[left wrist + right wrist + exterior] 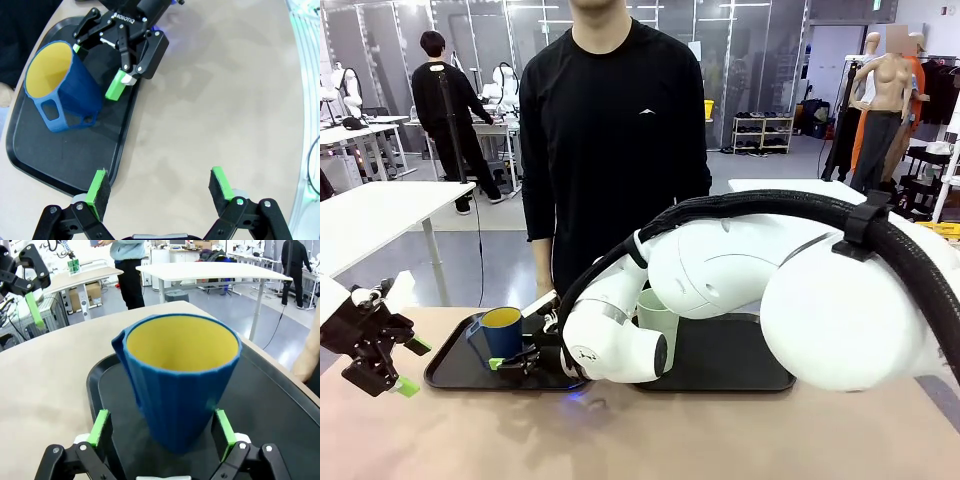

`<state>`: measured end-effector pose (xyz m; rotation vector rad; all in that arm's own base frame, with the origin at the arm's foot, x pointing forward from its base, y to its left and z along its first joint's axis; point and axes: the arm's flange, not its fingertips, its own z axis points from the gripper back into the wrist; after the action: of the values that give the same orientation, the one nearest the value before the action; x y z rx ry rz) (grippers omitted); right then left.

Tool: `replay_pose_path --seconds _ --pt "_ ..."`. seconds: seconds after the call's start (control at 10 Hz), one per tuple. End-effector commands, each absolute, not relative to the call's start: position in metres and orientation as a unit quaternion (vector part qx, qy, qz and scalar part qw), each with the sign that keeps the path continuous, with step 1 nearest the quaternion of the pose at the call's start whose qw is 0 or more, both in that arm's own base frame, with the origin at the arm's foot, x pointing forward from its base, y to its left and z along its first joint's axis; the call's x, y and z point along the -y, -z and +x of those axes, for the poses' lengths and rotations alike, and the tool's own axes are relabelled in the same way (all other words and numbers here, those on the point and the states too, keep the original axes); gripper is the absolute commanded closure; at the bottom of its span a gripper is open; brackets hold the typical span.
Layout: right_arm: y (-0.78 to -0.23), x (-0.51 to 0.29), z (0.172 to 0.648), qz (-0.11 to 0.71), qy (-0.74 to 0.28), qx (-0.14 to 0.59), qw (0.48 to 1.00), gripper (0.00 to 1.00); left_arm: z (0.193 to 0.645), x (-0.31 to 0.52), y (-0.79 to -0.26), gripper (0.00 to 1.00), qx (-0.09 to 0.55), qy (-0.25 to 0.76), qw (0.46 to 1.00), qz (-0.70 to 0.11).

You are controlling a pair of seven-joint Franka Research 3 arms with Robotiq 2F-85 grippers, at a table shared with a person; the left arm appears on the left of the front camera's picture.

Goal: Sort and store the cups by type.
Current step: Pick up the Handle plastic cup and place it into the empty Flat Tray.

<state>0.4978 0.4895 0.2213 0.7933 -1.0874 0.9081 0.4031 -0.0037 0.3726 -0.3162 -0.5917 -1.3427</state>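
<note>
Seemingly:
Mug (180, 385): rigid, light, slick; grasp its sides.
Right gripper (162, 427): spread around it, unclenched.
Left gripper (160, 187): spread, empty.

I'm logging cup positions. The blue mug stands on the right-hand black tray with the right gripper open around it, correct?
Not quite. The blue mug stands on the left-hand black tray, as the front view shows. The rest holds: the right gripper is open around it.
</note>
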Motion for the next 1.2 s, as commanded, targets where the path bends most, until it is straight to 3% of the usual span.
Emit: replay_pose_path --seconds 0.0,1.0,1.1 --pt "-0.216 -0.48 0.438 0.33 -0.404 0.489 0.699 0.0 0.403 0.004 -0.373 0.0 0.267 0.61 0.734 -0.134" --pt "-0.245 -0.422 0.4 0.259 -0.41 0.474 0.735 0.0 0.403 0.004 -0.373 0.0 0.267 0.61 0.734 -0.134" --pt "-0.265 -0.422 0.463 0.286 -0.425 0.461 0.725 0.0 0.403 0.004 -0.373 0.0 0.267 0.61 0.734 -0.134"
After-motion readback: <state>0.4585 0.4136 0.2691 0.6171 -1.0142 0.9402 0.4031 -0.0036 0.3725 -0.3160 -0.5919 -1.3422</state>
